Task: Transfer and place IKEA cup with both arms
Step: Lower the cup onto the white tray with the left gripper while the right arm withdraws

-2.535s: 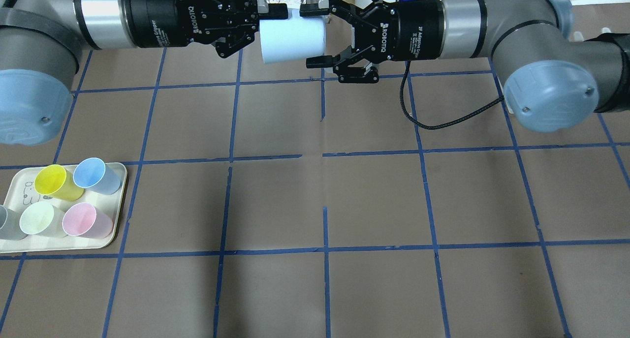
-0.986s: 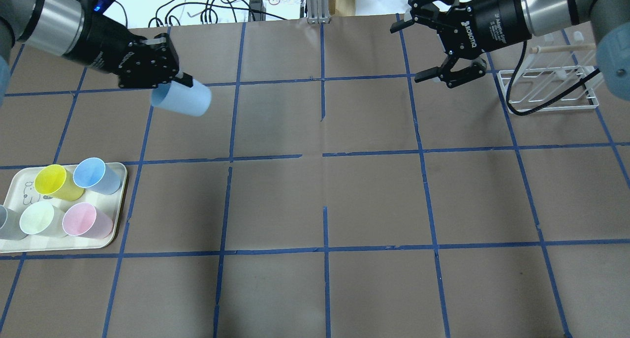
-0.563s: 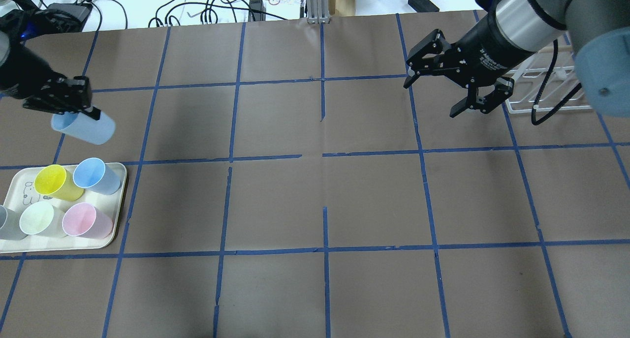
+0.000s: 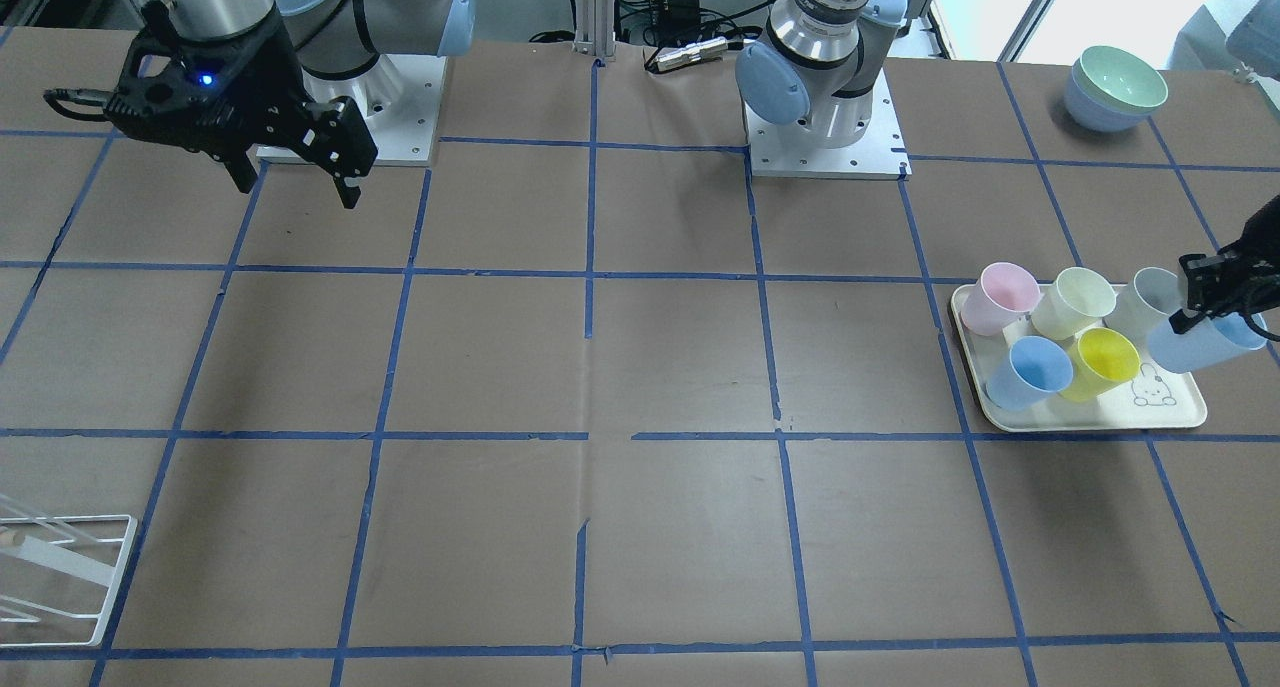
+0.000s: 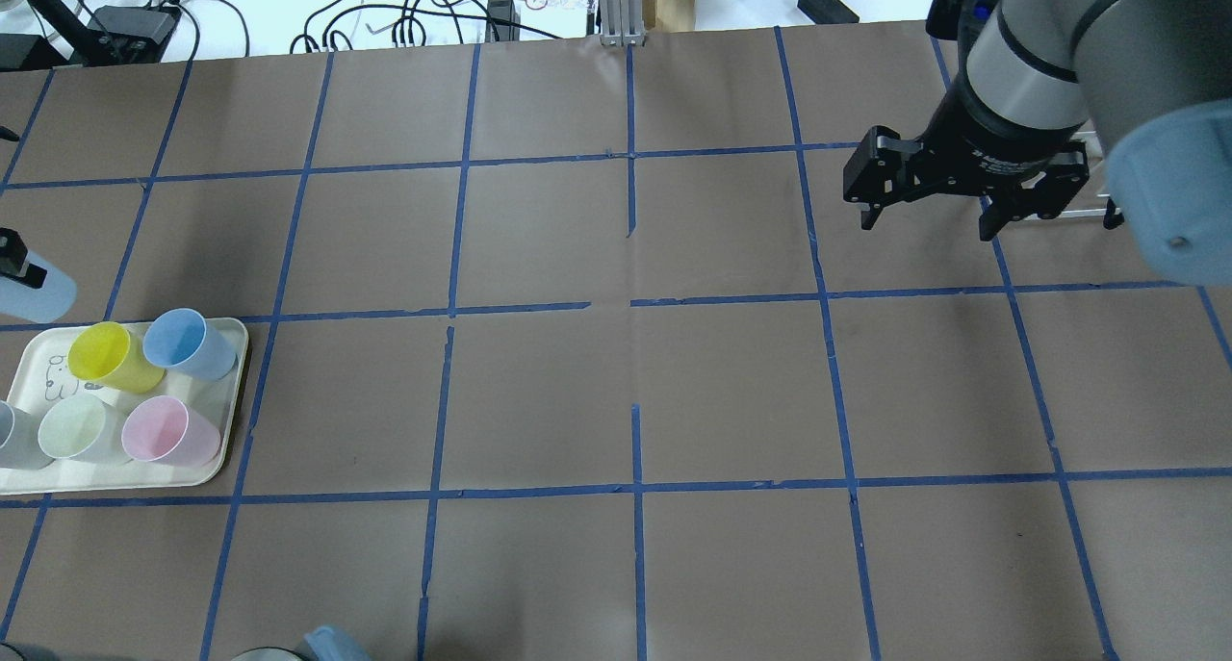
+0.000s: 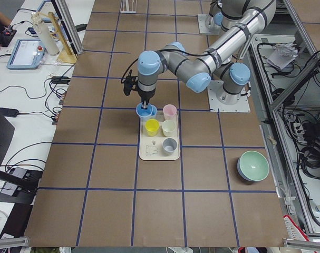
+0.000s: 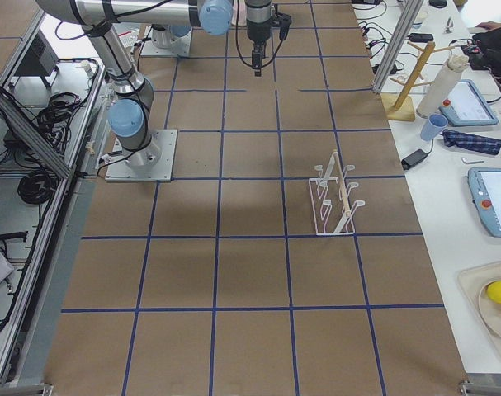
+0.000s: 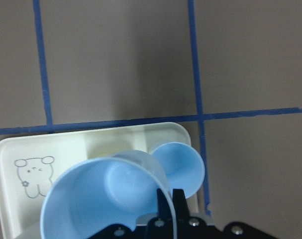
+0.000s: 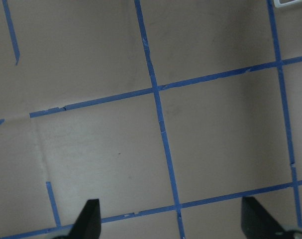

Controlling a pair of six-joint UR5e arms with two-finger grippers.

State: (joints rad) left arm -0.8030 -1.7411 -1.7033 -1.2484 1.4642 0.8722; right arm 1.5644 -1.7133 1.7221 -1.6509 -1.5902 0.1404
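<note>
My left gripper (image 4: 1196, 312) is shut on the rim wall of the pale icy-blue IKEA cup (image 4: 1205, 343), one finger inside the cup and one outside. It holds the cup tilted over the far end of the white tray (image 4: 1100, 423). The left wrist view shows the cup's (image 8: 103, 191) open mouth with the tray (image 8: 21, 149) below it. In the overhead view only the cup's (image 5: 38, 293) end shows, at the left edge. My right gripper (image 5: 926, 226) is open and empty, pointing down above the table on the right; it also shows in the front view (image 4: 298, 189).
The tray holds a sky-blue cup (image 5: 188, 342), a yellow cup (image 5: 111, 356), a pink cup (image 5: 164, 430), a pale green cup (image 5: 77, 428) and a grey cup (image 5: 14, 435). A white wire rack (image 7: 337, 198) stands near the right arm. Stacked bowls (image 4: 1115, 87) sit at the left end.
My left gripper has carried the cup from the table's middle to the far left, over the tray. My right gripper has let go of the cup, drawn back to the right and turned downward.
</note>
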